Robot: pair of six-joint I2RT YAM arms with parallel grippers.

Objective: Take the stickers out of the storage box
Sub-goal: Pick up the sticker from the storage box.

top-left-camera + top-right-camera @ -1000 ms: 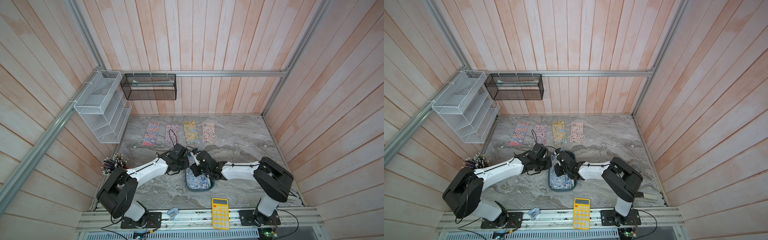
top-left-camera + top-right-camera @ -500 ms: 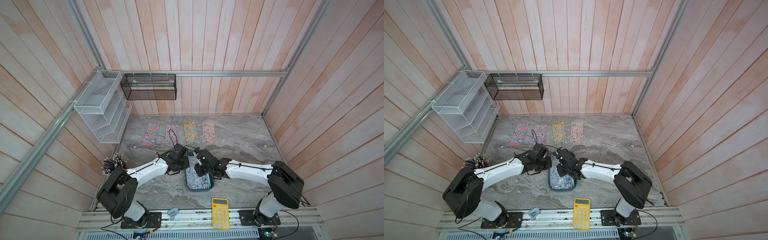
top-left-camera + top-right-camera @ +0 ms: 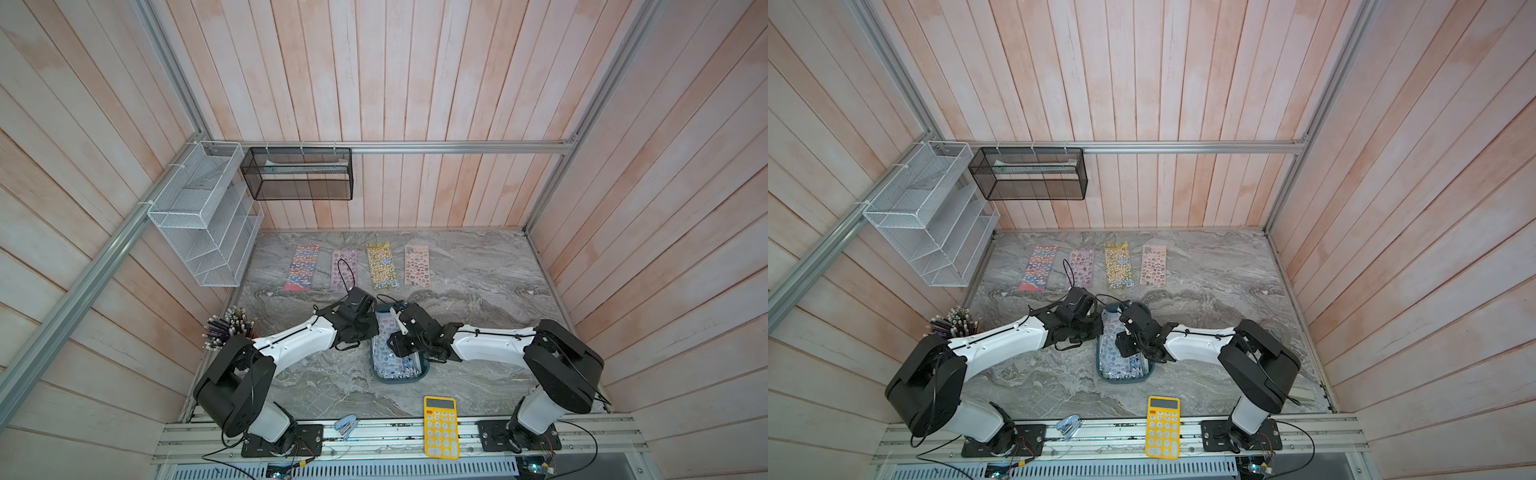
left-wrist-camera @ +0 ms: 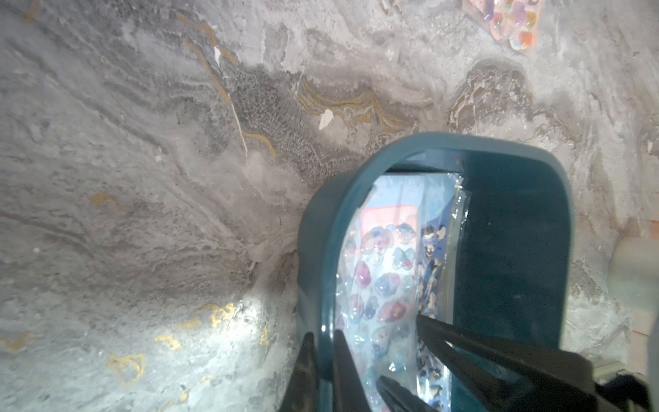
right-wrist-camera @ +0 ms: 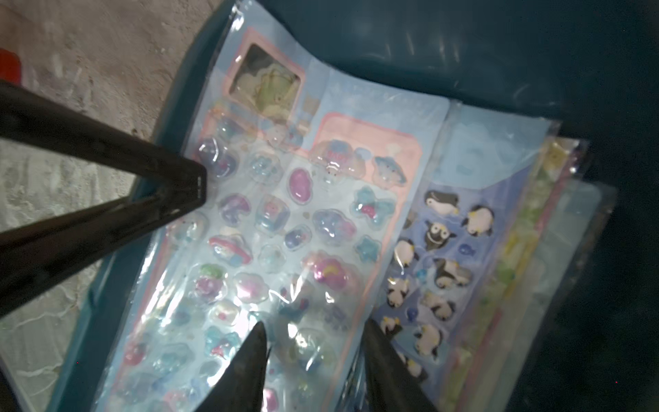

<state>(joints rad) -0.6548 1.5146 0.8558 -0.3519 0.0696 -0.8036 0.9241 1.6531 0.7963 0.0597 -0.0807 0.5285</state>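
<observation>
The storage box (image 3: 420,371) is a dark teal tray at the table's middle front, seen in both top views (image 3: 1103,368). My left gripper (image 4: 322,353) is shut on its rim (image 4: 356,178), one finger outside the wall and one inside. Stickers (image 5: 285,221) lie stacked inside the box. The top sheet is pale blue with puffy pastel shapes, and a penguin sheet (image 5: 442,249) shows beside it. My right gripper (image 5: 315,326) hangs open just above the top sheet, holding nothing. Several more sticker sheets (image 3: 381,266) lie in a row on the table at the back.
A yellow calculator (image 3: 441,426) and a small blue stapler (image 3: 347,426) lie at the front edge. A cup of pencils (image 3: 230,328) stands at the left. A white wire rack (image 3: 203,216) and a black mesh basket (image 3: 297,174) hang on the walls.
My right gripper's jaws have spread apart over the stickers in the box, and the right arm's elbow has swung out to the right. The left arm has stayed put.
</observation>
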